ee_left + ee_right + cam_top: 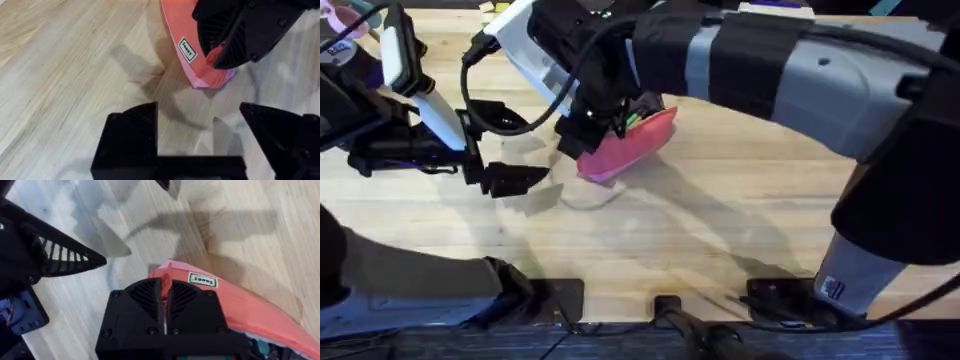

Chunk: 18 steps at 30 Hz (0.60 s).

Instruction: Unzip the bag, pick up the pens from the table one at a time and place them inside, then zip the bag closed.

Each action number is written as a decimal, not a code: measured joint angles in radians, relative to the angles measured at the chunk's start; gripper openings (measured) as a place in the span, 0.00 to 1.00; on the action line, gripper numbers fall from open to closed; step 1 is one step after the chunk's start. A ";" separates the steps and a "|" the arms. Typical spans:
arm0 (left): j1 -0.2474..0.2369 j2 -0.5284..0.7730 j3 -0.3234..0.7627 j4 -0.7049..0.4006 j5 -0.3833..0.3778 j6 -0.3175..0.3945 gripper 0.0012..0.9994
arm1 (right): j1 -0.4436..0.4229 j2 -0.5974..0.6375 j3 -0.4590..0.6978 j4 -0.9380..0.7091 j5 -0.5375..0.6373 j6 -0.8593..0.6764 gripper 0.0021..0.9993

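Note:
The pink-red bag (638, 146) lies on the table (720, 230) just left of centre, one end tilted up. A green pen (634, 120) pokes out of its top opening. My right gripper (592, 132) reaches across from the right and is shut on the bag's left end; the right wrist view shows its fingers (150, 297) pressed together over the bag (240, 305) beside the white label. To the left of the bag my left gripper (515, 148) stands open and holds nothing. In its wrist view the bag (182, 30) and the right gripper (220, 52) lie just ahead of the left gripper (200, 120).
The right arm (770, 70) spans the table's back right. Small coloured items (345, 22) sit at the far left corner. Bare wood (650, 250) stretches from the bag to the front edge, where the arm bases (665, 305) stand.

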 joint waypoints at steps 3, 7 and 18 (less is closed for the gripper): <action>0.000 0.000 0.000 0.000 0.000 0.000 0.99 | 0.000 0.000 0.000 0.011 0.000 0.000 0.03; 0.000 0.000 0.000 -0.002 0.000 0.000 0.99 | 0.000 -0.001 0.000 0.013 0.006 0.000 0.03; 0.000 0.000 0.000 -0.042 0.010 0.000 0.99 | -0.015 -0.023 0.000 0.037 0.027 0.069 0.03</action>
